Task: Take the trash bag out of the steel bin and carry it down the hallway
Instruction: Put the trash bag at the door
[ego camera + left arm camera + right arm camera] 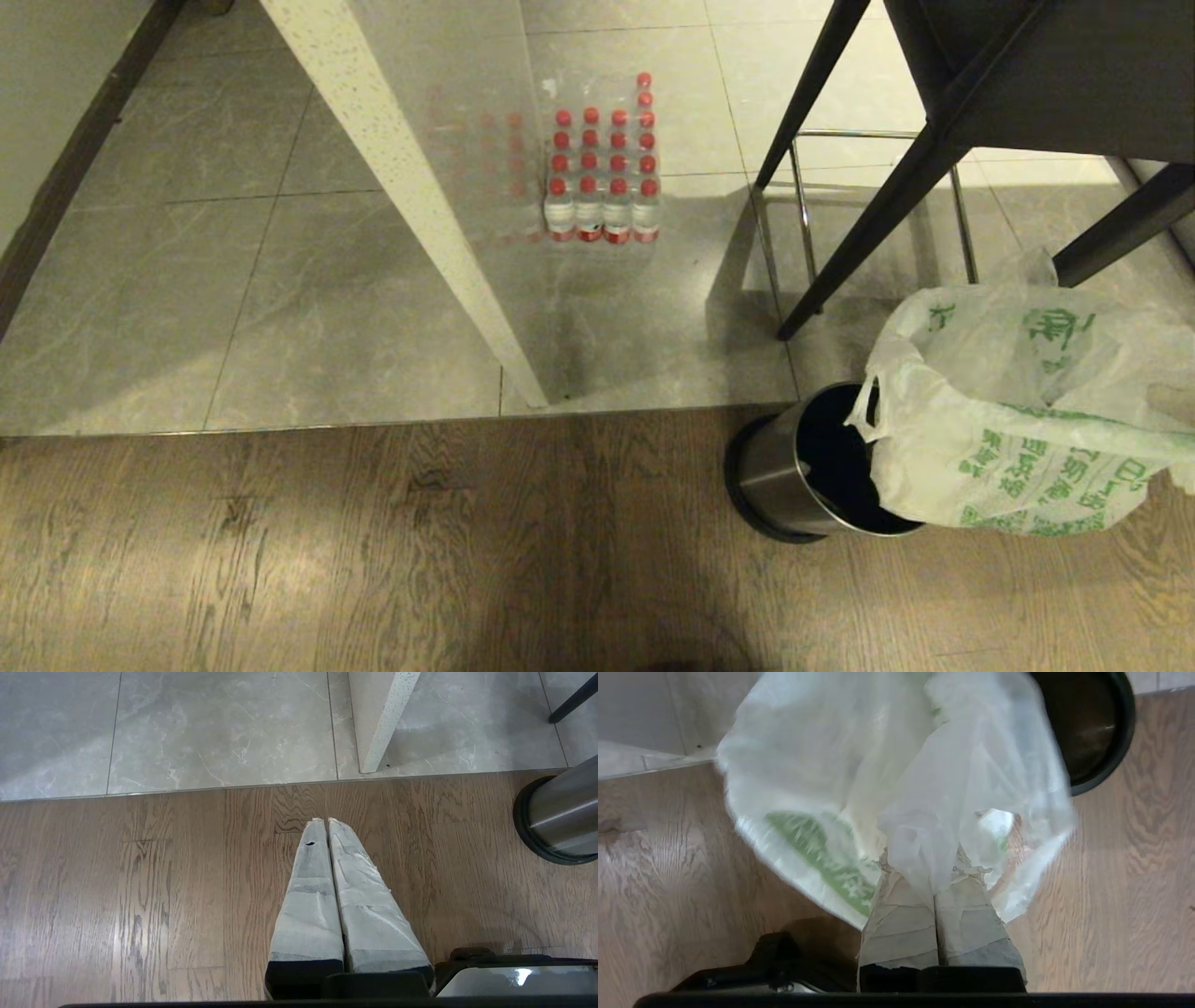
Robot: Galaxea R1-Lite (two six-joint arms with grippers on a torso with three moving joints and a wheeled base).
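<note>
The steel bin (780, 476) stands on the wood floor at the lower right, its dark inside showing. The trash bag (1008, 411), thin white plastic with green print, hangs lifted and stretched to the right, and its lower part covers the right side of the bin's mouth. In the right wrist view my right gripper (934, 877) is shut on a bunched fold of the trash bag (822, 774), above the floor beside the steel bin (1097, 732). My left gripper (327, 821) is shut on nothing and hangs over the wood floor, left of the steel bin (560, 812).
Black chair legs (868, 215) and a chrome frame (803, 215) stand just behind the bin. A white wall edge (411, 187) runs across the grey tiles. A pack of red-capped water bottles (604, 173) sits on the tiles beyond it.
</note>
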